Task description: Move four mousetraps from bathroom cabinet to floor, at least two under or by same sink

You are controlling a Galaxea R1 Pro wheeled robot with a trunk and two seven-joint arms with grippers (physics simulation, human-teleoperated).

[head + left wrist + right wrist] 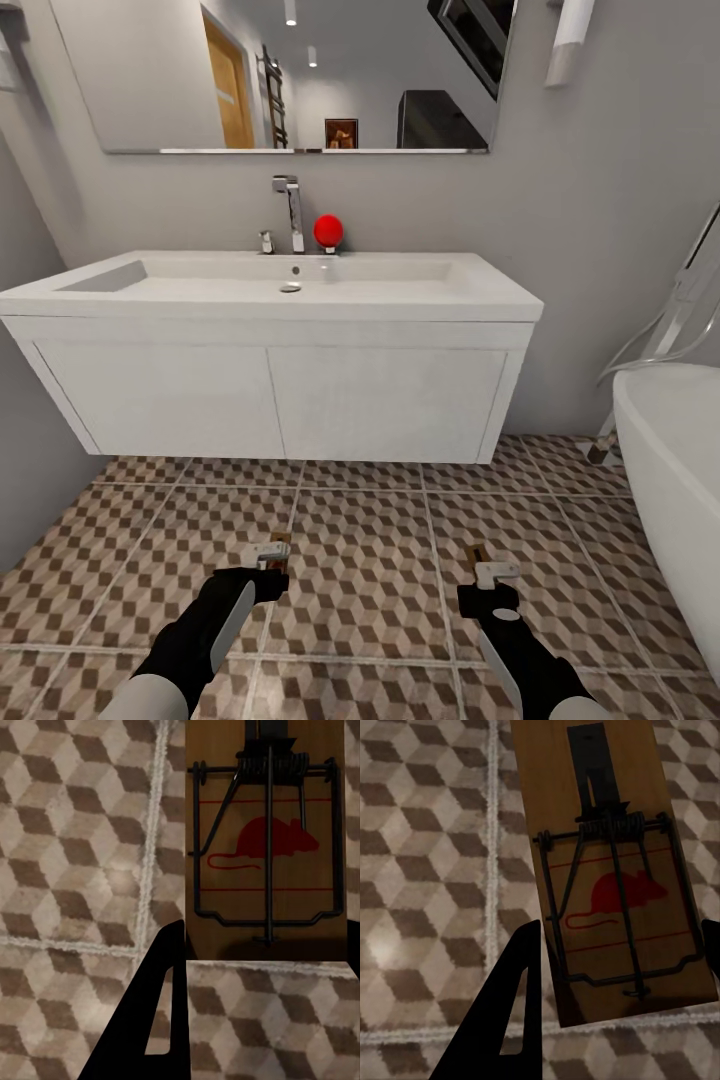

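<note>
Tiled floor [67, 870], mousetrap [266, 847] between gripper [262, 1020] fingers

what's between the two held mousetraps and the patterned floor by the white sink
Nothing visible. Each brown wooden mousetrap hangs in a gripper over bare cube-patterned floor tiles, before the white wall-hung sink vanity.

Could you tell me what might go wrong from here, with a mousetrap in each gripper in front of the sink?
1. Both traps hang above the bathroom floor, short of the sink; released here, they might not count as next to it.
2. The left mousetrap and right mousetrap have exposed wire springs; a drop could make them bounce or flip.
</note>
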